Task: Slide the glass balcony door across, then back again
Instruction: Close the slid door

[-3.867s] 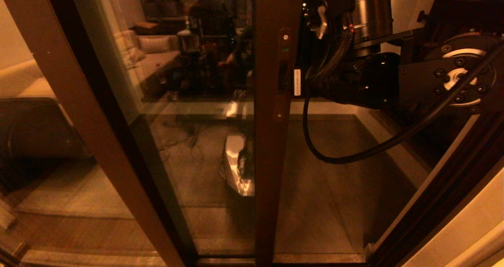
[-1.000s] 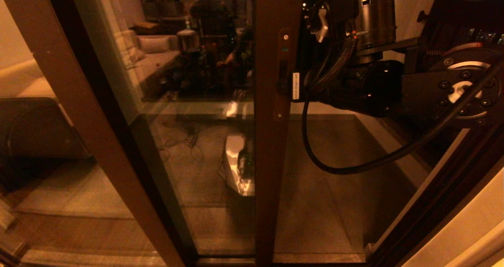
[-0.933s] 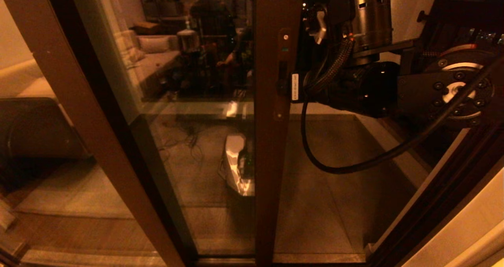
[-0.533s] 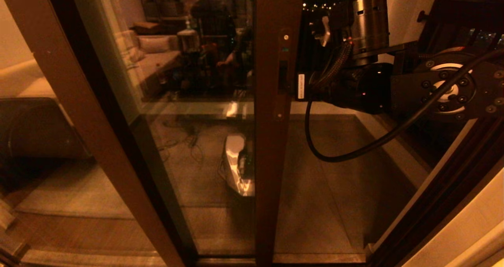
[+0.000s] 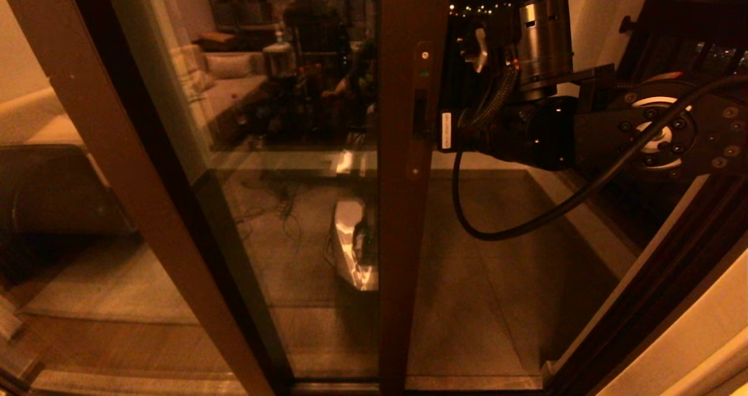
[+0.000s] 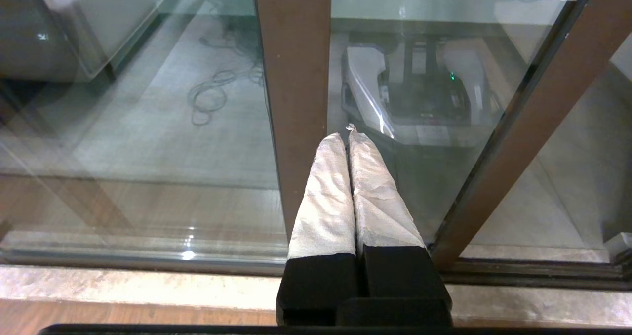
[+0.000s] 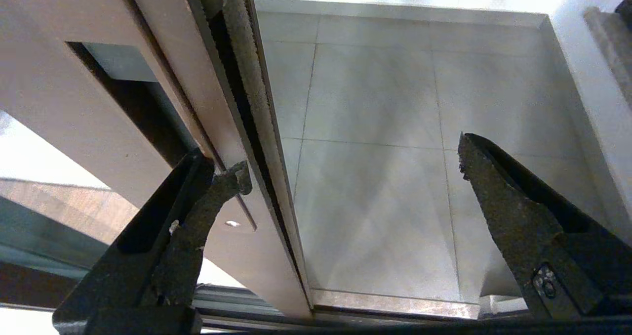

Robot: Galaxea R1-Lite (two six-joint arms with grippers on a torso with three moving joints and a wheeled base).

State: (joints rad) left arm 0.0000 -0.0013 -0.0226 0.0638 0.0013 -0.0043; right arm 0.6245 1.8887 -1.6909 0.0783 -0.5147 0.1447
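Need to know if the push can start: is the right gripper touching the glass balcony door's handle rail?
Touching. In the right wrist view, one fingertip of the open right gripper presses on the glass balcony door rail beside its handle slot; the other finger hangs free.

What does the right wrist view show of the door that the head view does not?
Only the right wrist view shows the right hand open, one finger against the door rail's edge beside the handle slot, the other over the balcony tiles. Only the head view shows the small screw above the slot, the glass pane's room reflection, and the right arm reaching in. Both show the glass balcony door's brown upright rail and the gap beside it.
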